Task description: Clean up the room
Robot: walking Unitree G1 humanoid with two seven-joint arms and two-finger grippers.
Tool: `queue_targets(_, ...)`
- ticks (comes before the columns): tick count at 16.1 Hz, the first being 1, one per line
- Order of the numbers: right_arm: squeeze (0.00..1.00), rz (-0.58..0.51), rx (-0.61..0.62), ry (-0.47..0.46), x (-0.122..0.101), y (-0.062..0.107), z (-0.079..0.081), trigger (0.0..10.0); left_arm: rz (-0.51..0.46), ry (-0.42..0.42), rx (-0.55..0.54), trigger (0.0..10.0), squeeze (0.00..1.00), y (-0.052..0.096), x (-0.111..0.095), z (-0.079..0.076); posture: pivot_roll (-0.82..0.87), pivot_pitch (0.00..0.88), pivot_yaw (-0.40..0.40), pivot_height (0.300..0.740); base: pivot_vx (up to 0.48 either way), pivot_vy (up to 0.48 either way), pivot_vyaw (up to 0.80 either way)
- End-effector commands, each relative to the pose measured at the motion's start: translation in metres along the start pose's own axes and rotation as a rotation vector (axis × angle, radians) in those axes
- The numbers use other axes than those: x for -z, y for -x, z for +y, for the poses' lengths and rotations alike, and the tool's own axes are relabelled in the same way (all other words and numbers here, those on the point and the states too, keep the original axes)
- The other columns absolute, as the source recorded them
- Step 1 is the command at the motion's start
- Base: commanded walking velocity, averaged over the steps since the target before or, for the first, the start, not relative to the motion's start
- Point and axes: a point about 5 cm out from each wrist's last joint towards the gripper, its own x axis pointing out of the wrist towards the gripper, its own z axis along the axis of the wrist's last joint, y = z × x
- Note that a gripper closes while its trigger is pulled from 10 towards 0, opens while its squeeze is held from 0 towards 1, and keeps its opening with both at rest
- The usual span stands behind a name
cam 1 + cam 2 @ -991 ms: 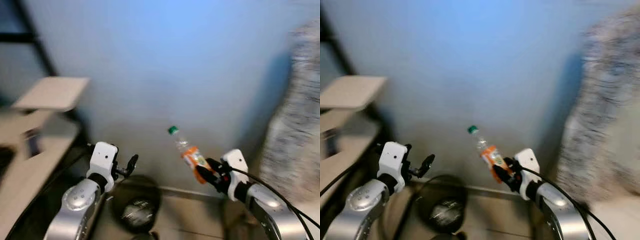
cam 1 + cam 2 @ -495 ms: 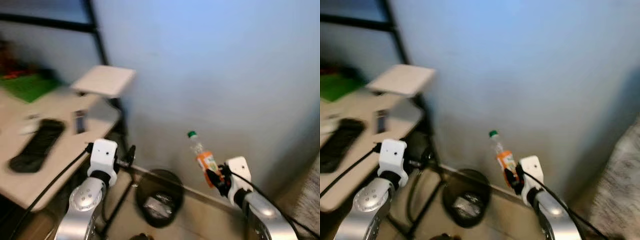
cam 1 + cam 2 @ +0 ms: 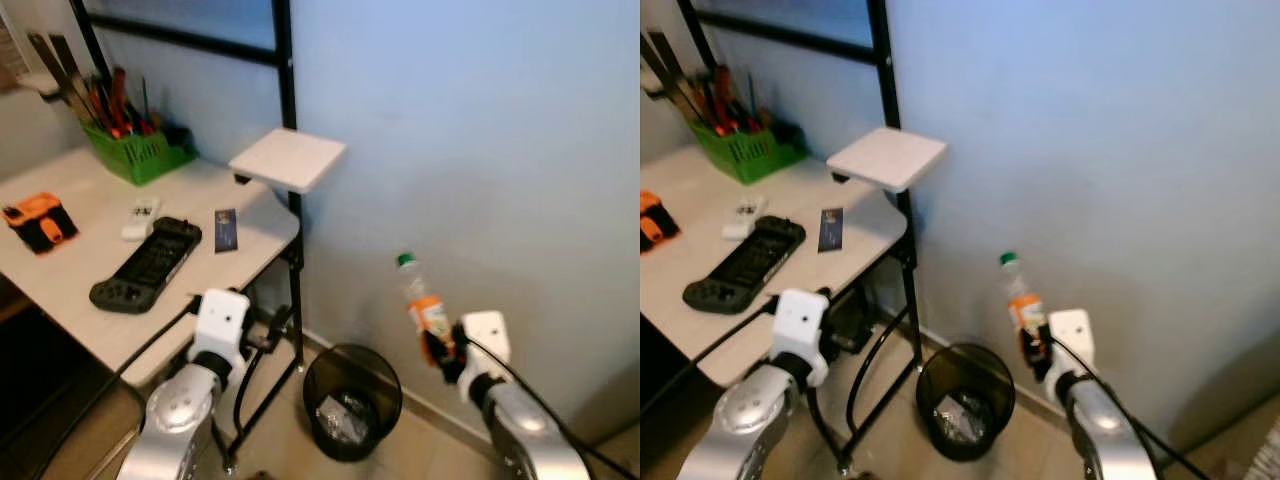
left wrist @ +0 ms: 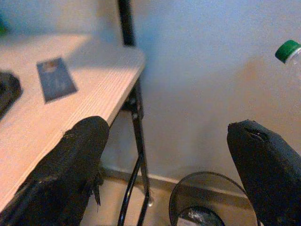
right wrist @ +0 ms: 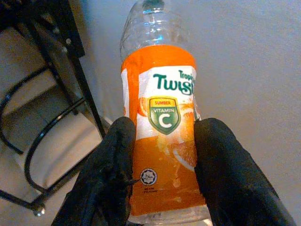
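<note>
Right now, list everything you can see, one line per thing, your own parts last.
Bottle: one, clear with orange label and green cap, held upright in the right claw near the wall.
Trash bin: one, black mesh, on the floor by the wall, some litter inside.
Desk: one, pale wood top on black frame, at left.
Small shelves: two, white, on the frame's uprights.
Handheld game console: one, black, on the desk.
Card: one, dark blue, beside the console.
Remote: one, white, on the desk.
Orange-and-black device: one, desk's left edge.
Basket: one, green, holding tools.
Left claw: open, empty, near the desk edge.
Right claw: shut on the bottle.
</note>
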Motion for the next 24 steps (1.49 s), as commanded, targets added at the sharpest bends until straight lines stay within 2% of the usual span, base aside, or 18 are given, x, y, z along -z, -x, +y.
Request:
queue_targets(1, 0.0, -0.035, -0.022, 0.015, -0.011, -0.003, 0.006, 10.0, 0.019, -0.001, 0.015, 10.0, 0.0, 0.0, 0.004, 0.002, 0.06, 0.0, 0.006, 0.74, 0.307, 0.0, 0.0)
queue_targets(4, 0.0, -0.026, -0.012, 0.093, -0.012, -0.005, 0.004, 10.0, 0.02, -0.002, 0.023, 10.0, 0.0, -0.001, 0.004, 0.001, 0.06, 0.0, -0.001, 0.74, 0.325, 0.0, 0.27)
queue_targets(8, 0.0, -0.005, 0.033, 0.034, -0.009, -0.005, -0.001, 10.0, 0.031, -0.004, 0.075, 10.0, 0.0, -0.001, 0.005, -0.002, 0.06, 0.0, -0.005, 0.74, 0.248, 0.0, 0.33)
queue_targets(11, 0.0, 0.012, 0.024, 0.071, -0.007, -0.005, -0.002, 10.0, 0.073, 0.011, 0.187, 10.0, 0.0, -0.002, 0.008, -0.009, 0.07, 0.0, -0.009, 0.74, 0.0, 0.0, 0.0)
queue_targets(14, 0.0, 0.066, -0.027, 0.148, -0.002, -0.008, 0.0, 10.0, 0.114, -0.04, 0.304, 10.0, 0.0, -0.001, 0.009, -0.014, 0.06, 0.0, -0.008, 0.74, 0.0, 0.0, 0.0)
queue_targets(15, 0.0, 0.124, -0.042, 0.188, 0.003, -0.019, 0.001, 10.0, 0.137, -0.08, 0.402, 10.0, 0.0, -0.004, 0.008, -0.019, 0.06, 0.0, -0.011, 0.74, 0.0, 0.0, 0.0)
queue_targets(16, 0.0, 0.136, -0.05, 0.194, 0.004, -0.022, 0.002, 10.0, 0.144, -0.089, 0.429, 10.0, 0.0, -0.004, 0.008, -0.02, 0.06, 0.0, -0.011, 0.74, 0.0, 0.0, 0.0)
queue_targets(18, 0.0, 0.202, -0.076, 0.264, 0.012, -0.041, 0.007, 10.0, 0.186, -0.14, 0.561, 10.0, 0.0, -0.01, 0.008, -0.025, 0.07, 0.0, -0.015, 0.74, 0.0, 0.0, 0.0)
queue_targets(19, 0.0, 0.228, -0.086, 0.289, 0.015, -0.047, 0.009, 10.0, 0.201, -0.166, 0.6, 10.0, 0.0, -0.011, 0.008, -0.025, 0.07, 0.0, -0.015, 0.74, 0.0, 0.0, 0.0)
queue_targets(21, 0.0, 0.307, -0.103, 0.276, 0.024, -0.06, 0.013, 10.0, 0.224, -0.208, 0.648, 10.0, 0.0, -0.017, 0.007, -0.024, 0.07, 0.0, -0.016, 0.74, 0.0, 0.0, 0.0)
queue_targets(24, 0.0, 0.383, -0.111, 0.322, 0.037, -0.065, 0.019, 10.0, 0.254, -0.22, 0.717, 10.0, 0.0, -0.016, 0.007, -0.027, 0.09, 0.0, -0.02, 0.74, 0.0, 0.0, 0.0)
